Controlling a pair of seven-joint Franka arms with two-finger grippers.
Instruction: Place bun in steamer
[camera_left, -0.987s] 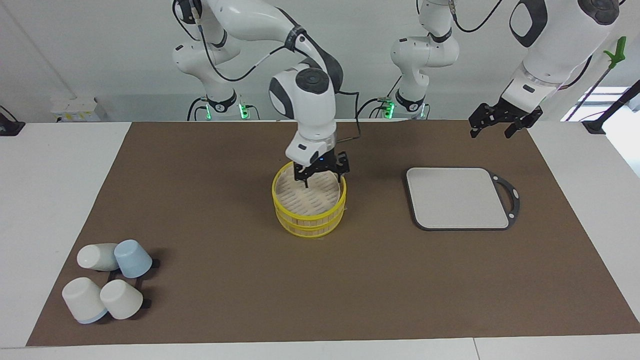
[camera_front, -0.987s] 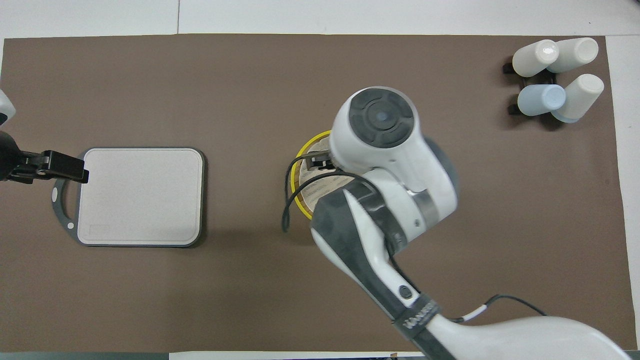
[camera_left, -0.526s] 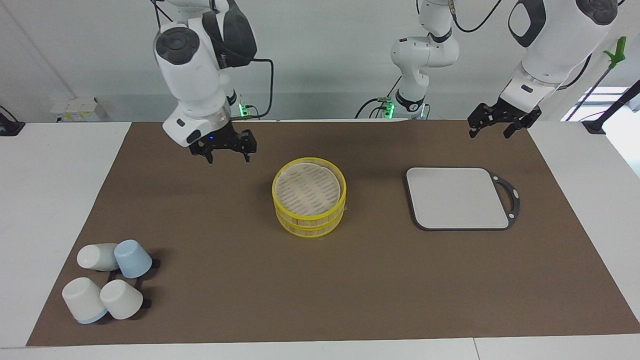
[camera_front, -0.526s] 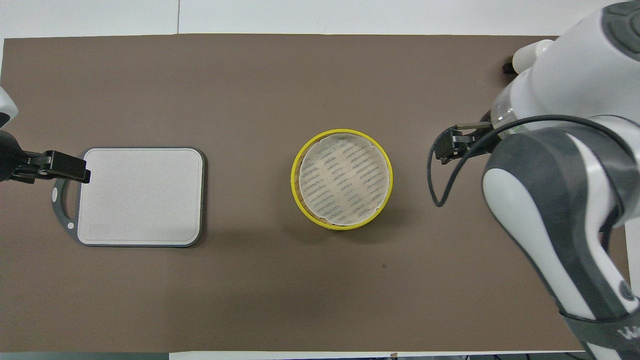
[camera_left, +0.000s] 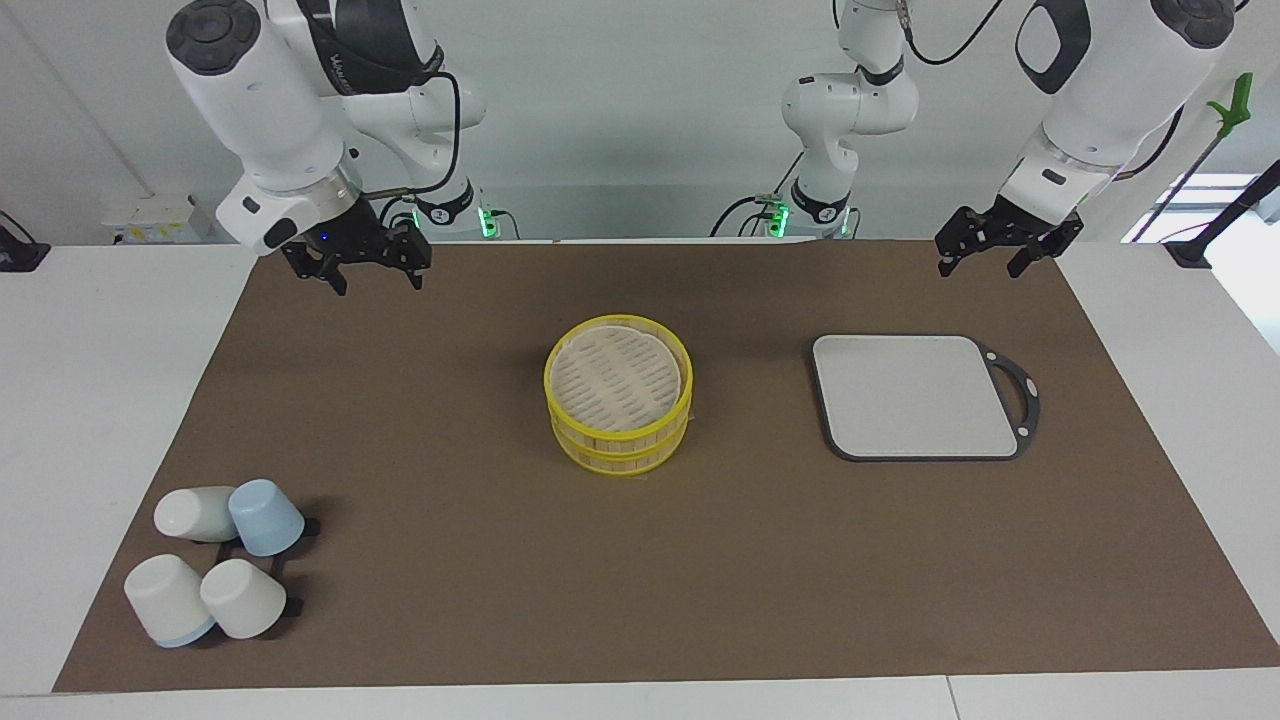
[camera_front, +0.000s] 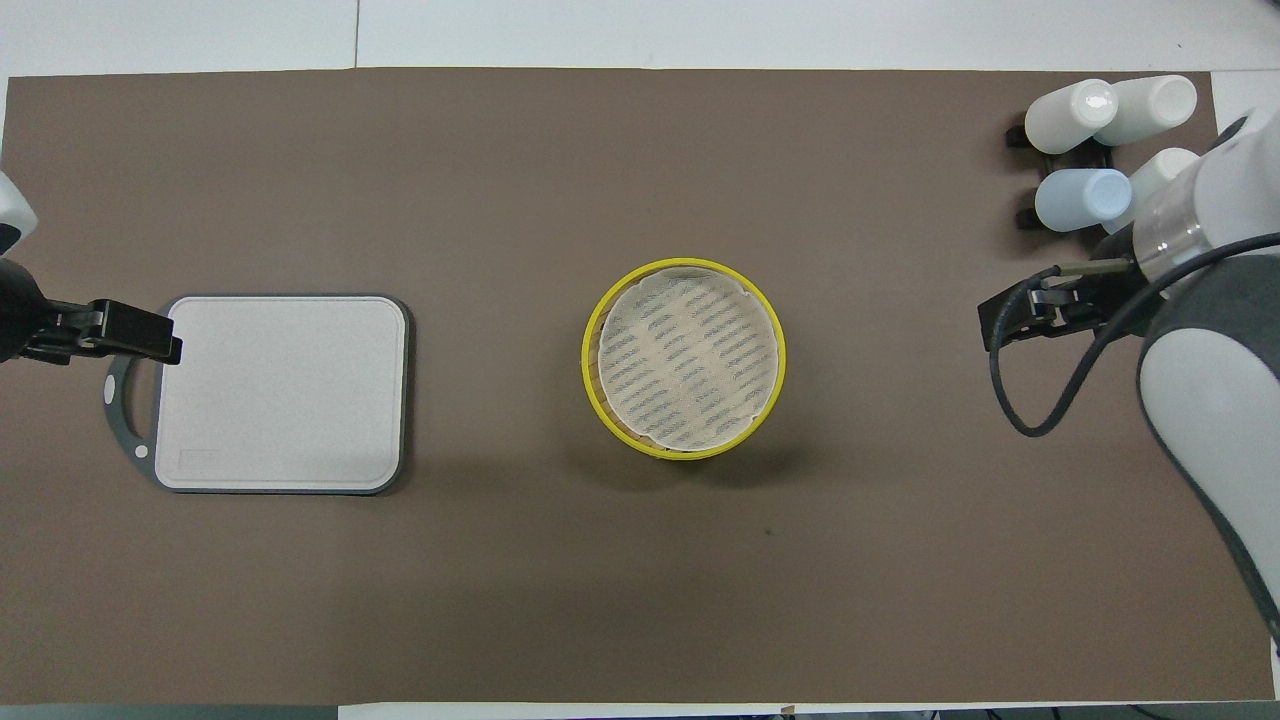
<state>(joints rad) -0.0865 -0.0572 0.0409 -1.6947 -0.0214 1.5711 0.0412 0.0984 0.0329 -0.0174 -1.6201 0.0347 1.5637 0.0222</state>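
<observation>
Steamer (camera_left: 619, 406): stands on the brown mat (camera_left: 700, 560) about midway along the table, two yellow-rimmed tiers stacked, with the pale slatted lid (camera_front: 684, 358) seated inside the top rim.

Bun: cannot be seen in either view (the lid covers the whole inside of the steamer, so what lies in it cannot be told).

Right gripper (camera_left: 372, 276): raised in the air over the mat, toward the right arm's end of the table, well apart from the steamer. Its two fingers point down with a clear gap between them and nothing in that gap.

Left gripper (camera_left: 985, 259): hangs in the air over the mat at the left arm's end, above the handle end of the board. Its fingers are spread and hold nothing; this arm waits.

Board (camera_left: 915, 396): flat grey board with a black handle, lying on the mat between the steamer and the left arm's end, bare on top.

Cups (camera_left: 215, 570): four upturned cups (three white, one pale blue) clustered on a black rack at the mat's corner farthest from the robots, at the right arm's end.
</observation>
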